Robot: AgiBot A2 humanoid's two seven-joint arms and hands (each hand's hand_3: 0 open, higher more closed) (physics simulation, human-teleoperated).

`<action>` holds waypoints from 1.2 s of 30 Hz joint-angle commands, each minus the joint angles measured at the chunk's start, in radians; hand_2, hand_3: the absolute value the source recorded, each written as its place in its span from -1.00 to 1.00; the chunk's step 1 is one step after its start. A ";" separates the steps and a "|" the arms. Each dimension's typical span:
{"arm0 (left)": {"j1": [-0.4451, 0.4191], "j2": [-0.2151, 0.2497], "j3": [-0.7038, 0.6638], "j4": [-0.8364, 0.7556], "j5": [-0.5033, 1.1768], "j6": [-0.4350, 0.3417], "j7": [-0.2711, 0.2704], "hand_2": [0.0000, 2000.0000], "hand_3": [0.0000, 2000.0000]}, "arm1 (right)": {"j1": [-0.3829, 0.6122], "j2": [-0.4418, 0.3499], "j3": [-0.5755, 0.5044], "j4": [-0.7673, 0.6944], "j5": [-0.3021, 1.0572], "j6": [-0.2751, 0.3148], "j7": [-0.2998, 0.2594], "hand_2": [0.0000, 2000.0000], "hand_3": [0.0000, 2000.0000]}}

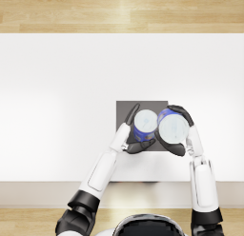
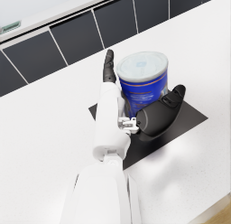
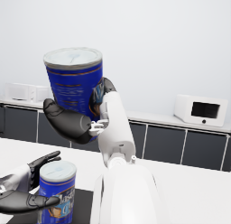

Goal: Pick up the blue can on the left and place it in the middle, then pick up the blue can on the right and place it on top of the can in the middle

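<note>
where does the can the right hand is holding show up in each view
Head view: the raised can is right of centre, in the right hand, beside the middle can.
Left wrist view: not in it; only the middle can appears.
Right wrist view: upper left, held in the air above the counter.
Shared landmark: the middle can on the dark mat, with the left hand around it.

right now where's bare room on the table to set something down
The white table is bare left, right and beyond the dark grey square mat. The mat is crowded: left hand around a standing blue can, right hand holding the raised blue can.
</note>
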 commanded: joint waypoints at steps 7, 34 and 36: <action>-0.181 -0.089 -0.233 -0.542 0.000 0.002 0.212 -1.00 -1.00 | 0.184 -0.087 0.114 -0.093 0.000 -0.199 -0.146 1.00 0.52; -0.256 -0.082 -0.454 -0.707 -0.001 0.002 0.240 -1.00 -1.00 | 0.137 -0.112 0.237 -0.314 -0.001 -0.362 -0.233 1.00 0.52; -0.256 -0.081 -0.455 -0.707 -0.001 0.002 0.240 -1.00 -1.00 | 0.135 -0.114 0.235 -0.316 -0.001 -0.363 -0.233 1.00 0.52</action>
